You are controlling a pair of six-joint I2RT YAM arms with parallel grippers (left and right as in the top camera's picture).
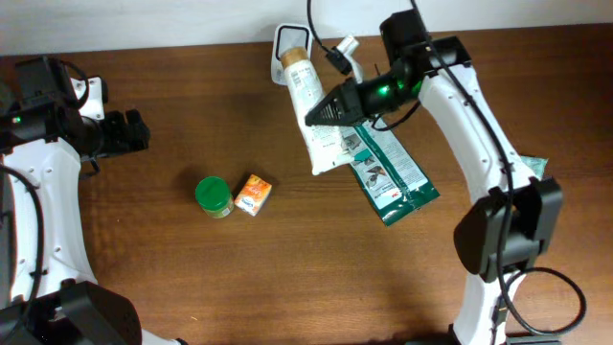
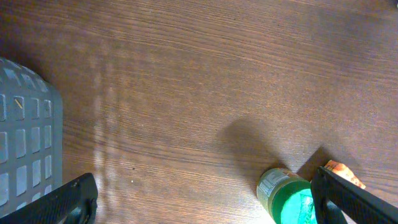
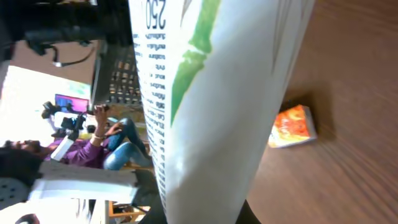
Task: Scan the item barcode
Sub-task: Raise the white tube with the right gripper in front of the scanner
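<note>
Clamping white tube (image 1: 306, 94), right tool (image 1: 318, 116)

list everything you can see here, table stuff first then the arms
white tube: 1, white with tan cap and green print, back centre, held in the right jaws
green pouch: 1, dark green, right of centre, partly under the tube
jar: 1, green lid, left of centre
small box: 1, orange, just right of the jar
white device: 1, white, back edge by the tube's cap, possibly the scanner
pale green item: 1, right side, mostly hidden by the arm
basket: 1, pale grey, left edge of the left wrist view
table: 1, brown wood
left arm: 1, white and black, left side, jaws open
right arm: 1, white and black, right side, jaws shut on the tube
</note>
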